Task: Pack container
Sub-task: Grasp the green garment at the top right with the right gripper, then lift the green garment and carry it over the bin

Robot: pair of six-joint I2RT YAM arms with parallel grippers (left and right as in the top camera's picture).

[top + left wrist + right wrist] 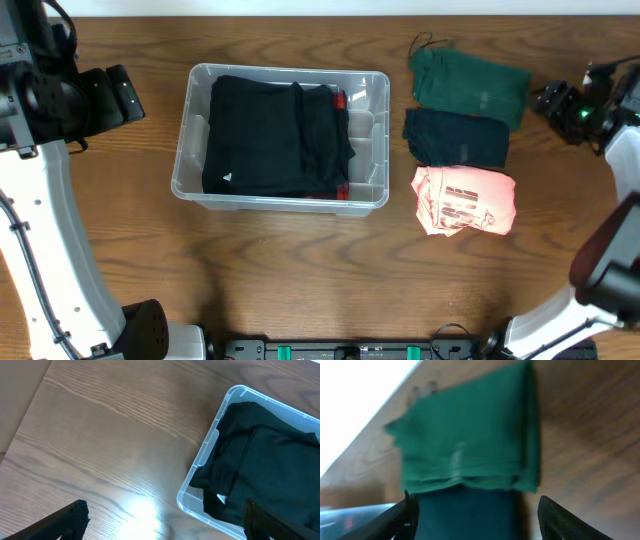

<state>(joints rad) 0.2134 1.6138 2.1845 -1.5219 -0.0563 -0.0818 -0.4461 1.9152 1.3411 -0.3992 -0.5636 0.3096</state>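
Note:
The clear plastic container (pixel 377 150) sits at the table's middle with folded black clothes (pixel 275 135) inside and a bit of red at their right edge. It also shows in the left wrist view (pixel 200 460). To its right lie a folded green garment (pixel 470 85), a dark teal one (pixel 457 138) and a pink one (pixel 465 200). My left gripper (pixel 165 522) is open and empty above bare wood left of the container. My right gripper (pixel 475 520) is open and empty, above bare wood just right of the green garment (pixel 470 450).
The table's far edge runs just behind the green garment. My arms stand at the left (pixel 60 100) and right (pixel 600 110) table sides. Bare wood lies in front of the container.

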